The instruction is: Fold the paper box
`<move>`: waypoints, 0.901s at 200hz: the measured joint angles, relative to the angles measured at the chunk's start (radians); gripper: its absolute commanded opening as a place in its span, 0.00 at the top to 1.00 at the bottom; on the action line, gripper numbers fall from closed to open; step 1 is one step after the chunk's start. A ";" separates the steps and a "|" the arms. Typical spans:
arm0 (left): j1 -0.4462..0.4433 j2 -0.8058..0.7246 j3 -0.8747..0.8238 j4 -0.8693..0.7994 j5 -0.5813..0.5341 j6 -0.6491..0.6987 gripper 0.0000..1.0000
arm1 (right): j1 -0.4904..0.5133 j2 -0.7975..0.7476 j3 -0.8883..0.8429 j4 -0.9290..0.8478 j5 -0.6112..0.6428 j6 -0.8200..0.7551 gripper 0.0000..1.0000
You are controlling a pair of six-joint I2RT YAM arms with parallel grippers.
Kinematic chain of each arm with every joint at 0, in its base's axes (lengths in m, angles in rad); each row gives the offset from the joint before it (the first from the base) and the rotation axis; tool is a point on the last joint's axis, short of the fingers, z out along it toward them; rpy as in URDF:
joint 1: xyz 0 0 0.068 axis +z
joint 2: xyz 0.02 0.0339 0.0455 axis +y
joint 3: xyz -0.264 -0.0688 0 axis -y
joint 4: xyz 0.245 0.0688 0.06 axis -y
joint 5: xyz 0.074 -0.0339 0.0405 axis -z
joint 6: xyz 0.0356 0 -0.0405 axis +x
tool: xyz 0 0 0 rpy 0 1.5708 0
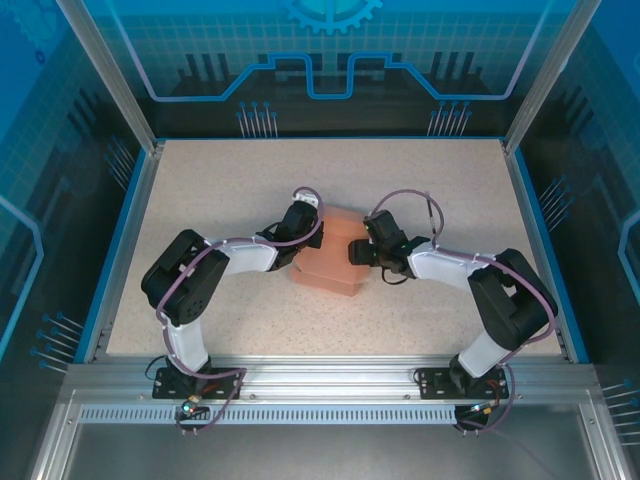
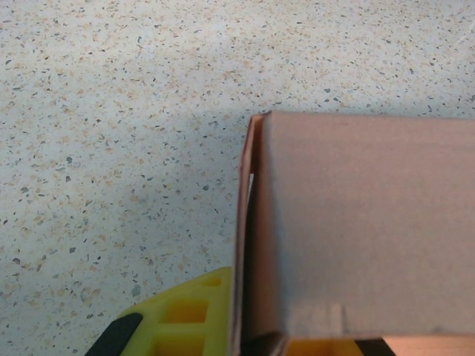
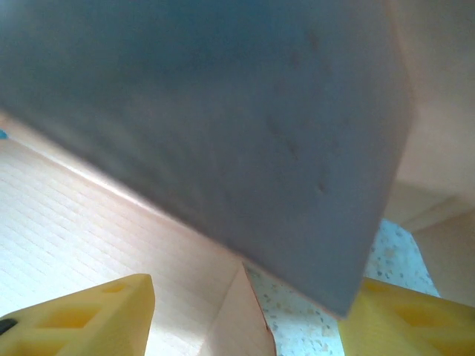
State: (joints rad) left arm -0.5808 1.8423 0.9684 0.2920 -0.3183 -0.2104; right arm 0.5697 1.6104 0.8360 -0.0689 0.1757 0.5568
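Here, the box (image 1: 335,265) sits in the middle of the table (image 1: 200,180), between the two arms and a little nearer the near edge than the far one. From above it shows as a salmon-orange block of card with its panels raised off the table rather than lying flat.

The left gripper (image 1: 298,250) meets the box on its left side. In the left wrist view its yellow fingers (image 2: 185,319) stand at the bottom of the frame, and a thin upright edge of card runs down between them. The jaws are together, clamped on that left wall of the box (image 2: 371,222). A broad flat panel fills the right half of that view. The speckled table (image 2: 111,111) lies to the left and beyond.

The right gripper (image 1: 358,252) comes in from the right, at the box's right side. In the right wrist view its two yellow fingers (image 3: 82,319) stand well apart, one in each lower corner. The jaws (image 3: 249,297) are spread and not pressed on anything. A large shadowed panel of the box (image 3: 223,126) hangs over the gap between them, tilted, with its low corner close to the right-hand finger. Paler card lies to the left under it, and a small patch of table shows between the panels.
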 measured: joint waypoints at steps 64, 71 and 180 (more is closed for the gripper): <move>0.000 0.000 0.000 0.000 0.000 0.000 0.95 | 0.000 0.000 0.000 0.061 -0.027 -0.019 0.38; 0.000 0.000 0.001 0.000 0.000 0.000 0.95 | 0.000 0.000 0.000 0.069 -0.034 -0.019 0.38; 0.000 0.000 0.007 -0.011 -0.011 0.000 0.95 | 0.005 0.054 0.013 0.144 -0.116 -0.055 0.39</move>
State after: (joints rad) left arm -0.5808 1.8423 0.9752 0.2813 -0.3294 -0.2104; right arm 0.5751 1.6646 0.8490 0.0753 0.0597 0.5018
